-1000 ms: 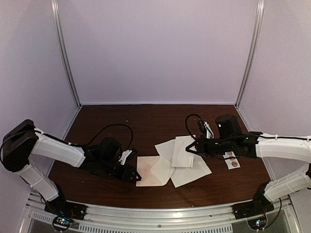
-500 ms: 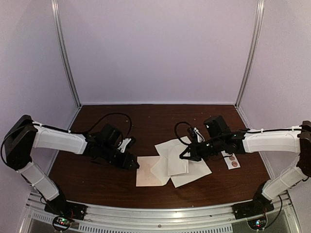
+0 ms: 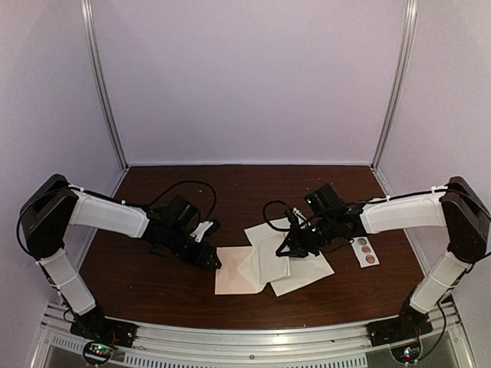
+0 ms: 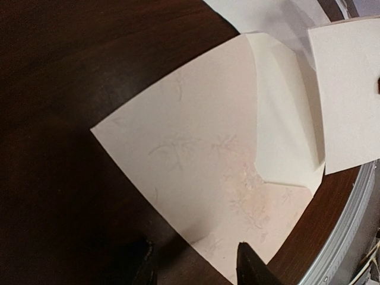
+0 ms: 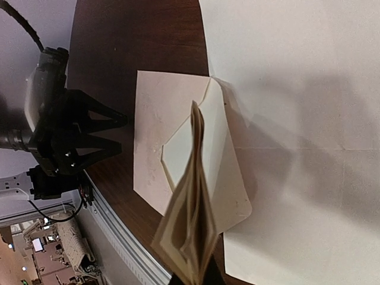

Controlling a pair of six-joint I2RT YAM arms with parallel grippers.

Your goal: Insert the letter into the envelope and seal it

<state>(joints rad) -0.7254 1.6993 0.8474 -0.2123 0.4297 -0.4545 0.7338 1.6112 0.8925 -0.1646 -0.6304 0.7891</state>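
envelope (image 3: 230, 273) flat on table (image 3: 153, 284), near-centre, flap open to the right | letter (image 3: 268, 257) folded, held over the flap, overlapping a flat creased white sheet (image 3: 307, 270) | right gripper (image 3: 288, 249) clamped on letter | left gripper (image 3: 209, 259) jaws apart at envelope's left edge, gripping nothing | sticker strip (image 3: 366, 251) far right

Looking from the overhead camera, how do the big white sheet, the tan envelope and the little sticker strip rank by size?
1. white sheet: largest, though the folded paper covers part of it.
2. envelope: somewhat smaller.
3. sticker strip: clearly smallest.
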